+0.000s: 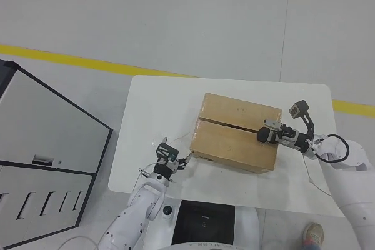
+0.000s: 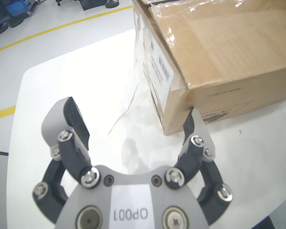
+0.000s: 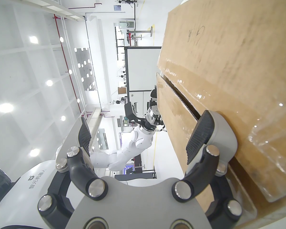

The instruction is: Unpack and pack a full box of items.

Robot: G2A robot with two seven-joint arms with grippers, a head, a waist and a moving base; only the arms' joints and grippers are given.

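Note:
A brown cardboard box stands on the white table, its two top flaps lying flat with a dark slit between them and torn clear tape over it. My left gripper is open just off the box's near left corner; one pad sits close to that corner. My right gripper is open over the right end of the box top, one pad lying against the cardboard by the slit.
A strip of loose clear tape trails from the box's labelled side onto the table. A grey cabinet stands left of the table. A yellow floor line runs behind it.

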